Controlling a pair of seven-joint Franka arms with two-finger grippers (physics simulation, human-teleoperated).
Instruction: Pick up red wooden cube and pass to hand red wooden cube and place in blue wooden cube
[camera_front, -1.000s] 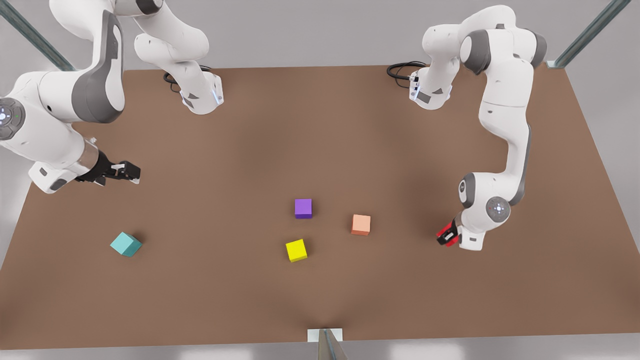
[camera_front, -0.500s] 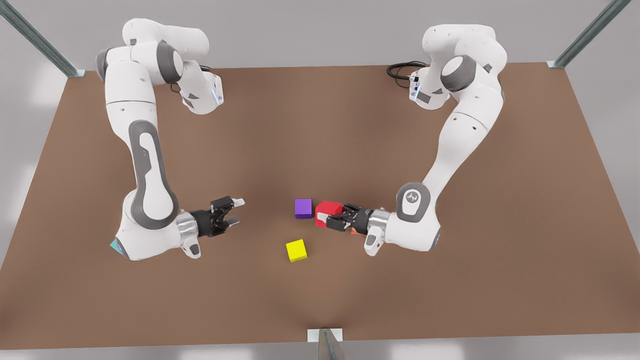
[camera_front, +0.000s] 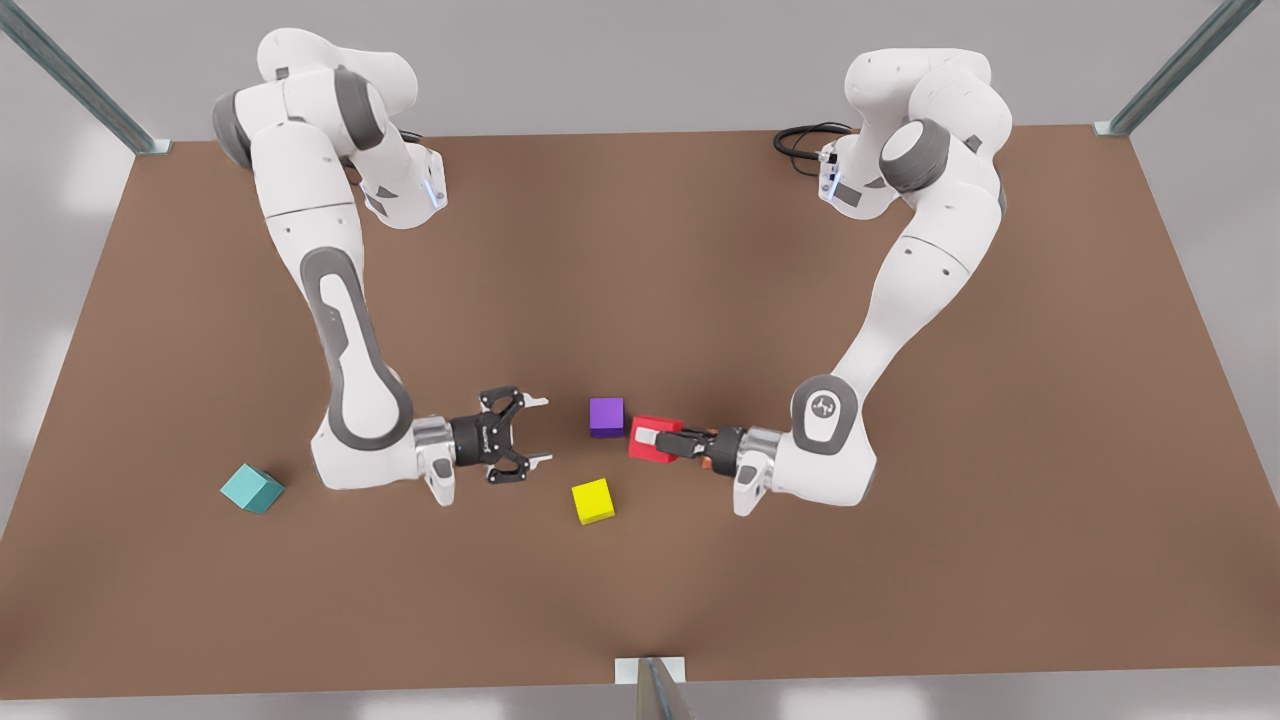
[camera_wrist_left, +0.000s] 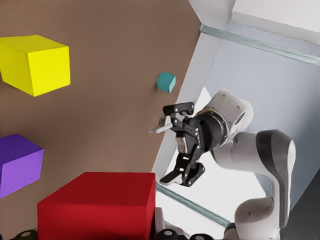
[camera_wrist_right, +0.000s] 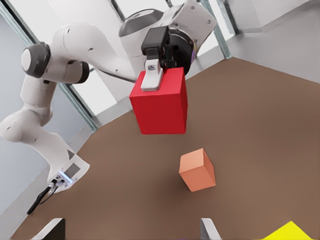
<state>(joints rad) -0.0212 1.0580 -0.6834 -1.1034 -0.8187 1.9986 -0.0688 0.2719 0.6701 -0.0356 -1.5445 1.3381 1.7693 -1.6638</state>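
Currently judged at the handover stage, transfer not yet made. Red wooden cube (camera_front: 662, 448) found clamped between the fingers of the left gripper (camera_front: 648, 440), carried clear of the table (camera_front: 640, 250) near its middle, just beside the purple cube (camera_front: 606, 416) in the front view. Right gripper (camera_front: 540, 431) found released, fingers spread wide, holding nothing, pointed at the cube across a short gap above the yellow cube (camera_front: 593, 501).

Governing relation: cube lies straight ahead of the right gripper, toward the front view's right, with both grippers roughly level and nose to nose. No long axis to align, being a cube; free faces to be taken crosswise to the left gripper's fingers, in this assessment. Blue wooden cube (camera_front: 251, 488) lies well apart at the front view's left, behind the right arm and far nearer to it than to the left arm, hence the pass.

View comparison: right wrist view confirms one pale finger pad lying flat on a face of the cube (camera_wrist_right: 160, 105), with the adjoining faces bare, and exposes the salmon-orange cube (camera_wrist_right: 197, 170) on the table beneath. Left wrist view shows the spread of the right gripper (camera_wrist_left: 161, 155) head-on, with the blue wooden cube (camera_wrist_left: 165, 82) beyond it.
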